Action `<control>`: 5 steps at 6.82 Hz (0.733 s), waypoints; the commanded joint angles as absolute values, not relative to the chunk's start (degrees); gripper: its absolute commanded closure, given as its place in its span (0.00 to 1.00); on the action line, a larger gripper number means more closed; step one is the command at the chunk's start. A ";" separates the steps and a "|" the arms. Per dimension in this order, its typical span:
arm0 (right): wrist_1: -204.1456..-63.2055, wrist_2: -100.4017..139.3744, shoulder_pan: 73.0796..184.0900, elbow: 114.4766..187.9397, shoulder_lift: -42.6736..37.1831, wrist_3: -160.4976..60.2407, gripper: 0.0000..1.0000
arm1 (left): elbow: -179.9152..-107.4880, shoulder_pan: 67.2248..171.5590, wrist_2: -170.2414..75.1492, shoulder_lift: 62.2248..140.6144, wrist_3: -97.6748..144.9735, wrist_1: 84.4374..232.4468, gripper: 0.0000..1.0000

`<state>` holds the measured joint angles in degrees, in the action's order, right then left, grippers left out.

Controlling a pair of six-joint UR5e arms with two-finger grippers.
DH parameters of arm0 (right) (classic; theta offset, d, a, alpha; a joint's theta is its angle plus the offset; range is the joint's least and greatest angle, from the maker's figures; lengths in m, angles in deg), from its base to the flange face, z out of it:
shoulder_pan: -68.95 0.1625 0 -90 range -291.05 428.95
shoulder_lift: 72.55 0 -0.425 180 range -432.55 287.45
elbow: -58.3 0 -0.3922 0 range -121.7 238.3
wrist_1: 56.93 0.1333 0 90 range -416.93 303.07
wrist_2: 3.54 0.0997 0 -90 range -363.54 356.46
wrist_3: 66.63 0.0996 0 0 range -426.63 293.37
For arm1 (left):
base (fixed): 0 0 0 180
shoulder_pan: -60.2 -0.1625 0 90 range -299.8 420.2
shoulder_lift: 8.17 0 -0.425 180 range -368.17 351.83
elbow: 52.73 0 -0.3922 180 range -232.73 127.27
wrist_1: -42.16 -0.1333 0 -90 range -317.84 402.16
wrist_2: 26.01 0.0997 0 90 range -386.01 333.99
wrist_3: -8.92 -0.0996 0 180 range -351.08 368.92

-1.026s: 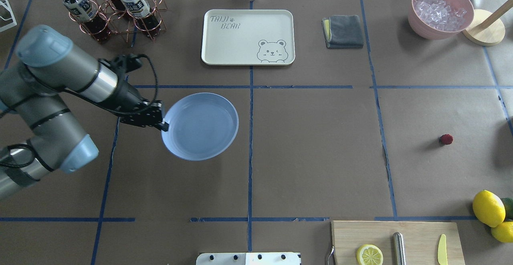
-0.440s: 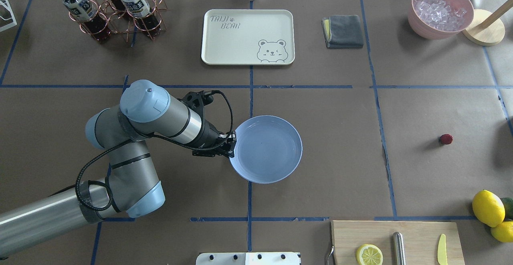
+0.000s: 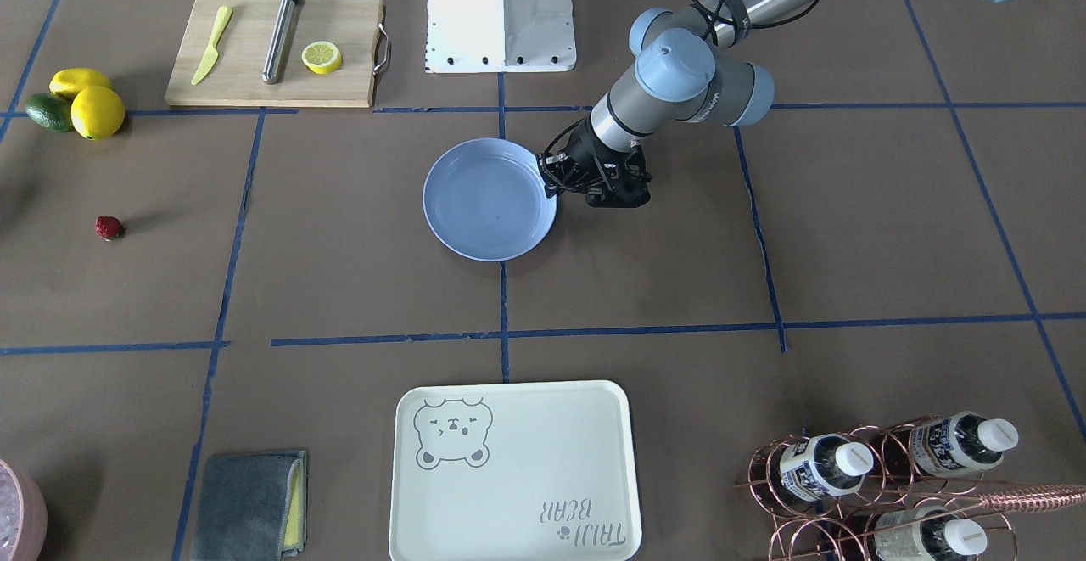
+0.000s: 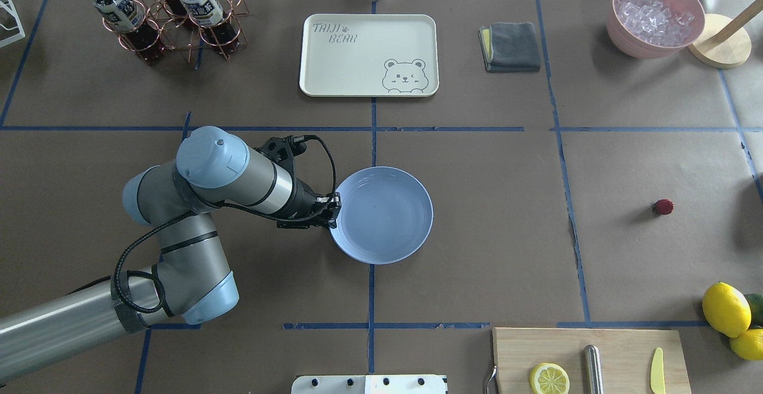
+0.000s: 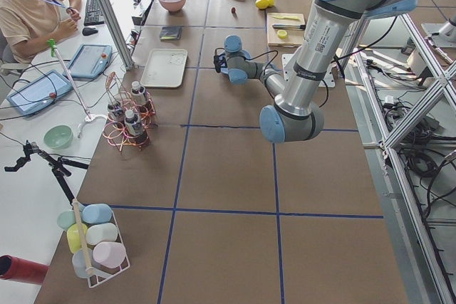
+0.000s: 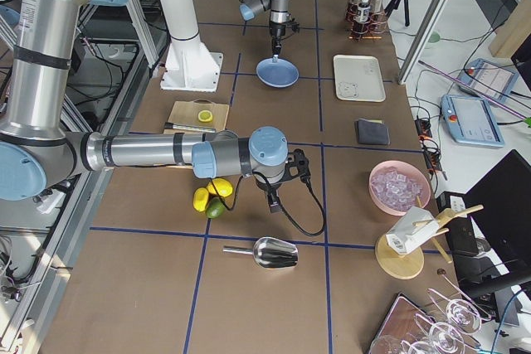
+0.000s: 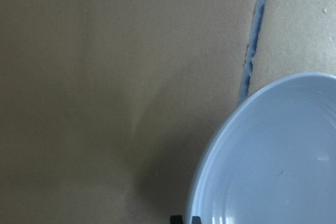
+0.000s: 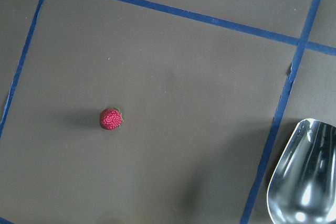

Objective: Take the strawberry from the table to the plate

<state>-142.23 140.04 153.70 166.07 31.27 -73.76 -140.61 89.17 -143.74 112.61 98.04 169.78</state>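
Observation:
The light-blue plate (image 4: 381, 215) is at the middle of the table (image 4: 477, 251), over the central blue tape line. My left gripper (image 4: 332, 212) is shut on its left rim, and in the left wrist view the fingertips (image 7: 185, 219) clamp the plate's (image 7: 273, 161) edge. The strawberry (image 4: 663, 207) lies alone on the paper far to the right, well away from the plate. It also shows in the right wrist view as the strawberry (image 8: 110, 118) below that camera. My right gripper (image 6: 273, 202) hangs over that area; I cannot tell if it is open or shut.
A wooden cutting board (image 4: 620, 346) with a lemon slice, a metal rod and a yellow knife sits front right, with lemons (image 4: 726, 309) beside it. A metal scoop (image 8: 304, 177) lies near the strawberry. At the back stand a cream tray (image 4: 368, 54), a grey cloth (image 4: 510, 46), a bowl of ice (image 4: 654, 15) and a bottle rack (image 4: 173, 12).
My left arm carried the plate from the left part of the table to the right, up to the central tape line, then drew back slightly left. The strawberry has not moved.

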 commanded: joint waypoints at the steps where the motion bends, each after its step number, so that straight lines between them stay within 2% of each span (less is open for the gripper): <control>1: -142.09 139.90 152.55 166.06 31.07 -72.88 0.00 | -140.62 89.11 -142.73 111.89 98.04 169.78 1.00; 2: -142.09 139.55 150.88 166.05 31.07 -72.52 0.00 | -140.80 89.11 -142.73 111.97 98.04 169.87 0.46; 3: -141.83 138.94 147.47 166.05 31.07 -69.82 0.00 | -141.15 89.11 -142.64 111.97 98.04 169.87 0.27; 4: -139.31 135.37 143.44 166.05 30.90 -61.79 0.00 | -142.11 89.11 -142.73 112.06 98.13 169.95 0.23; 5: -130.23 131.94 138.35 165.45 30.81 -47.44 0.00 | -143.25 89.11 -142.64 111.89 98.04 169.96 0.22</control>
<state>-138.06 135.83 144.02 165.90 30.94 -61.40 -142.05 89.11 -142.69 111.98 98.08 169.92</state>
